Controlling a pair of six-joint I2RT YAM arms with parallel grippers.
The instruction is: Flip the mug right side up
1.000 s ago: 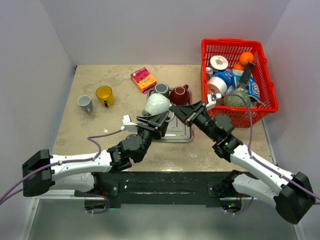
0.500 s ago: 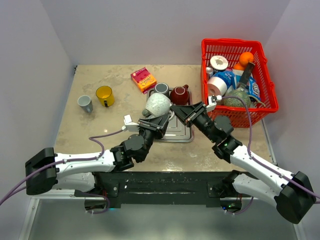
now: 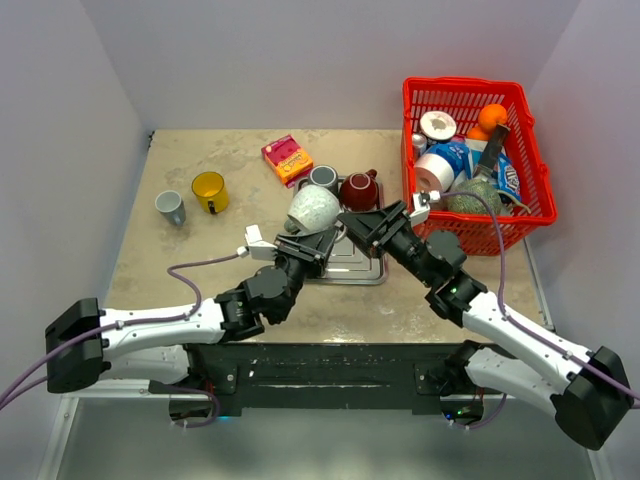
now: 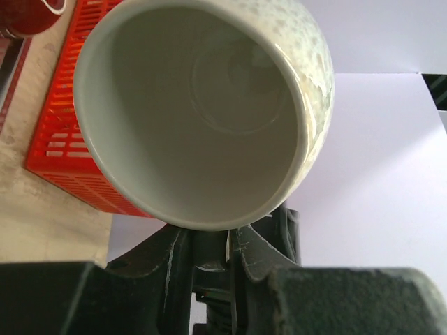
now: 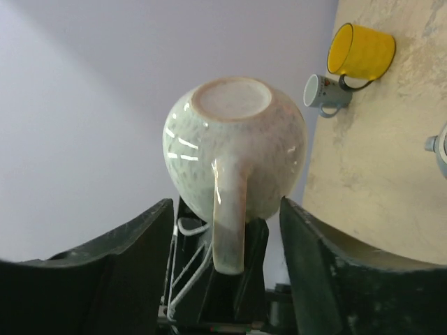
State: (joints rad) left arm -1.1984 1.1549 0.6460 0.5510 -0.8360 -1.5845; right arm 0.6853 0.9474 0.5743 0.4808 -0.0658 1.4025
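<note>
While the left gripper (image 4: 230, 241) is clamped on the handle of the speckled mug (image 3: 314, 207), holding it tilted over the metal tray (image 3: 366, 272) mid-table, the right gripper (image 3: 364, 222) stands open. Its fingers (image 5: 133, 244) flank the handle, apart from it.

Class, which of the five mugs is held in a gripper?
The speckled white mug, held by its handle in the left gripper. The yellow mug, red mug, left grey mug and middle grey mug stand ungripped.
</note>
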